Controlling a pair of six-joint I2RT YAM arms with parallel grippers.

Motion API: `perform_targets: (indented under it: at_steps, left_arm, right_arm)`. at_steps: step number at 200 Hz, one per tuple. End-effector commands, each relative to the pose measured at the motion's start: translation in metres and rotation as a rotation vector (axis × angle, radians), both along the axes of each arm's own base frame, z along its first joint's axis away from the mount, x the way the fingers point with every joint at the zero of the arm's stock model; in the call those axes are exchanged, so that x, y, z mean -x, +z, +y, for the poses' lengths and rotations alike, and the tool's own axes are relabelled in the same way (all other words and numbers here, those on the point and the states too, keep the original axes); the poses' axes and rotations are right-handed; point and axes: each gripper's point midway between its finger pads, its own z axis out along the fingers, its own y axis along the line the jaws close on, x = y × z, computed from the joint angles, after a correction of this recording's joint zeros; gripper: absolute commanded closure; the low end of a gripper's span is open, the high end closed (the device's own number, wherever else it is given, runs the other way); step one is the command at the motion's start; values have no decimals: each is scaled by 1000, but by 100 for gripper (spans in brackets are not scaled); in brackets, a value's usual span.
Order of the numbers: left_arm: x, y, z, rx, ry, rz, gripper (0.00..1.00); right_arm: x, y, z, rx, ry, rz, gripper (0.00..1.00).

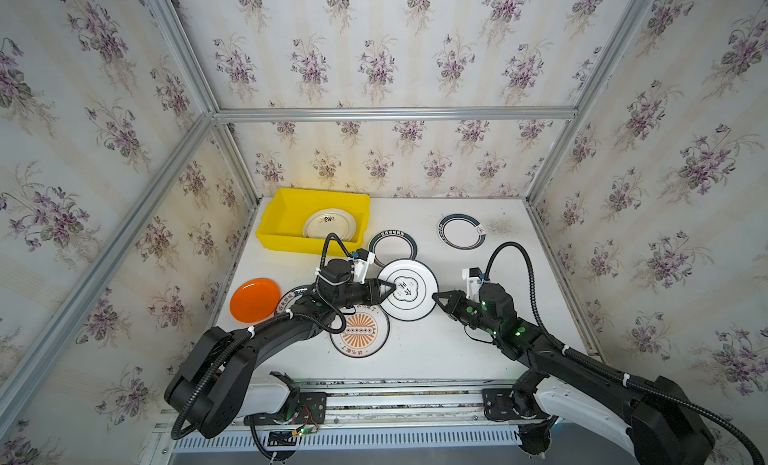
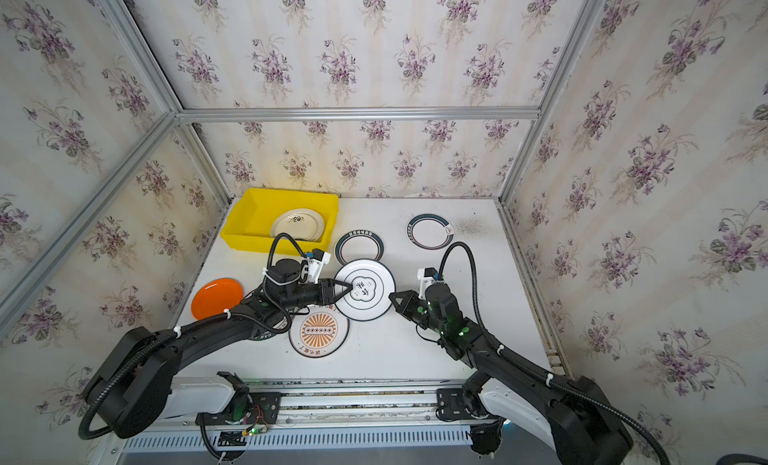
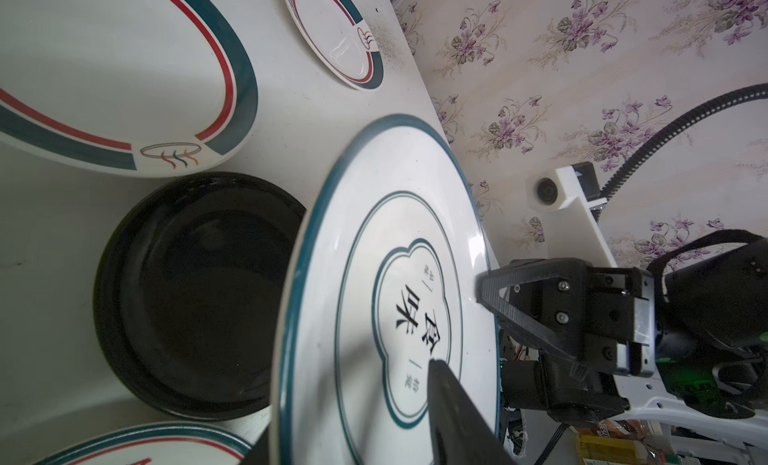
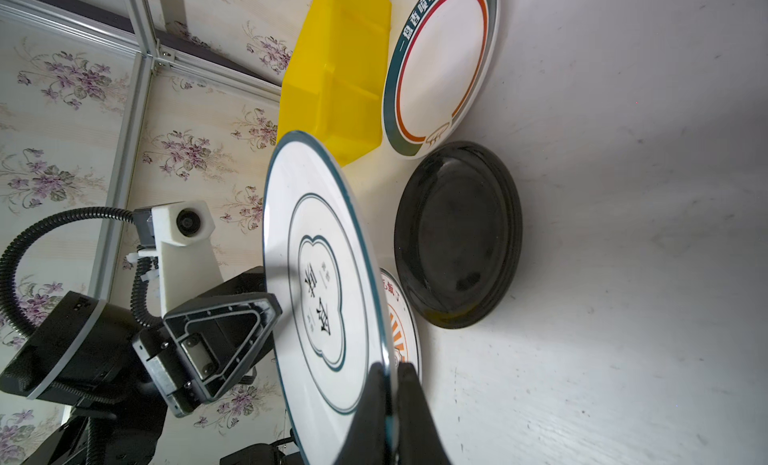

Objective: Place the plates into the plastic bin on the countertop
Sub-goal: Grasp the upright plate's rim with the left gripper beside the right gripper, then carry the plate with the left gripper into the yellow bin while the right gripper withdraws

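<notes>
Above black plate [image 4: 457, 234], right gripper [image 1: 434, 296] clenched on white plate [image 1: 411, 307] rim; left gripper [image 1: 390, 288] straddles opposite rim, grip unclear.

You can count eight plates: four white with green trim (the lettered-centre plate [image 1: 415, 309], the lettered-rim plate [image 1: 392, 247], the far plate [image 1: 461, 231], the half-hidden plate [image 1: 288, 301]), one cream plate [image 1: 330, 225], one orange plate [image 1: 254, 299], one sunburst plate [image 1: 360, 332], one black plate [image 3: 195, 296]. You have one yellow bin [image 1: 286, 218] and two grippers, the left gripper [image 1: 390, 287] and the right gripper [image 1: 435, 296].
</notes>
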Motion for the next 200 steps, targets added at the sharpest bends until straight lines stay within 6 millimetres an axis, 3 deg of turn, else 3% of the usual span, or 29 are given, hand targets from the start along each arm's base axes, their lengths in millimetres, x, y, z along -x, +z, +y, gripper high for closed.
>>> perform_targets:
  at_steps: [1, 37, 77, 121, 161, 182, 200]
  left_arm:
    - [1, 14, -7, 51, -36, -33, 67]
    - [3, 17, -8, 58, -46, -36, 72]
    - [3, 19, -8, 61, -46, -43, 84]
    - [2, 18, -10, 70, -43, -34, 100]
    - [0, 23, -5, 63, -12, -55, 100]
    - [-2, 28, -2, 47, 2, -70, 100]
    - [-4, 31, 2, 28, 21, -84, 100]
  right_arm:
    - [-8, 22, 5, -39, -6, -82, 100]
    - [-8, 18, 5, -16, -12, -74, 100]
    - [-6, 14, 4, -11, -14, -71, 97]
    - [-6, 17, 5, -5, -7, -83, 61]
    - [-7, 21, -1, 48, -16, -92, 25]
    - [-7, 23, -5, 59, -37, -85, 1]
    - [-6, 29, -6, 54, -37, -91, 0]
